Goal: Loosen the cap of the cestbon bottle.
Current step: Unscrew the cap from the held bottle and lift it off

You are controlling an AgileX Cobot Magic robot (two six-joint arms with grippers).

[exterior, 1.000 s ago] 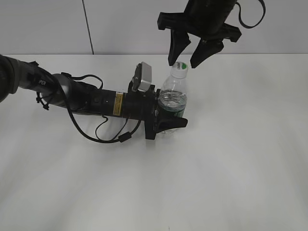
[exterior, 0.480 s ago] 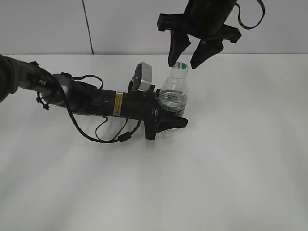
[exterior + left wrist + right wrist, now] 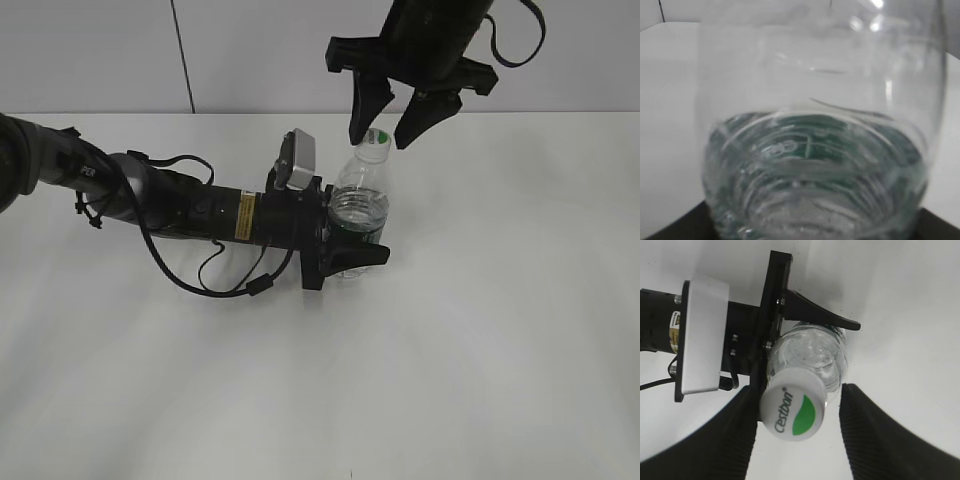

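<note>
The right pincer (image 3: 386, 135) hangs spread above the cap (image 3: 792, 410), one finger on each side of it and neither touching. That white cap tops the cestbon bottle (image 3: 359, 215), which stands upright on the white surface (image 3: 480, 330). The left pincer (image 3: 350, 255), reaching in low from the left, pinches the bottle around its lower body.

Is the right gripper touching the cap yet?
Apart. The right wrist view shows white table between the cap and the right-hand finger; the right gripper is open around it.
</note>
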